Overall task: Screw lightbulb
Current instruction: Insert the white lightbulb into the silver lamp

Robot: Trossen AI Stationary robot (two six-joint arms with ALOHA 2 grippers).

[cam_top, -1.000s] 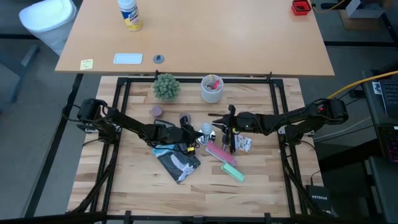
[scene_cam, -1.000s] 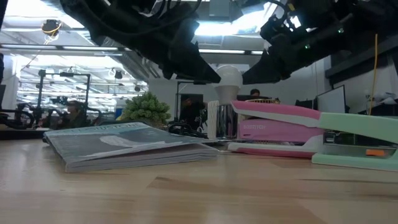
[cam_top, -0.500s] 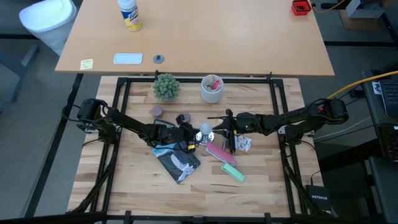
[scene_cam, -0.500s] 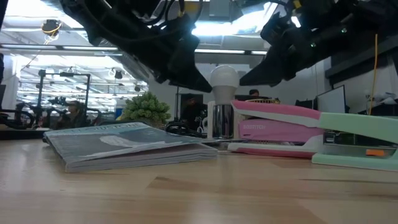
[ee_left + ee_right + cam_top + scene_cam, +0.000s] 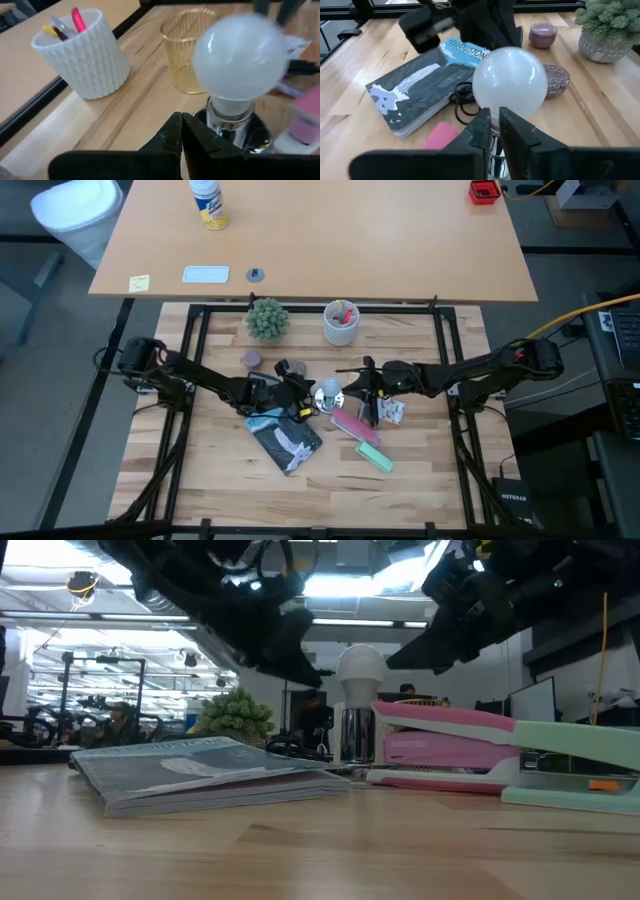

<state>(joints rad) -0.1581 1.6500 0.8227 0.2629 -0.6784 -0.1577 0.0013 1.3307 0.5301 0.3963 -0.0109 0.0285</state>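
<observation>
The lightbulb (image 5: 328,390), round and glossy white, stands upright in a shiny metal socket (image 5: 355,735) that rests on the table at its middle. My left gripper (image 5: 302,389) is shut and sits just to the bulb's left, its fingertips (image 5: 181,131) short of the socket (image 5: 235,122). My right gripper (image 5: 352,388) is shut and hovers just to the bulb's right, a little above socket height. In the right wrist view the bulb (image 5: 509,82) stands right behind my right gripper (image 5: 494,125). Neither gripper touches the bulb.
A grey book (image 5: 285,438) lies near-left of the bulb. A pink stapler (image 5: 352,425) and a mint stapler (image 5: 378,458) lie near-right of it. A coiled black cord (image 5: 462,102) lies by the socket. An amber glass (image 5: 187,50), a white cup (image 5: 341,323) and a plant (image 5: 267,318) stand farther back.
My left gripper has drawn back toward the table's left, away from the bulb, whose side its fingertip had reached. The bulb with its socket has shifted slightly toward the left and stands upright.
</observation>
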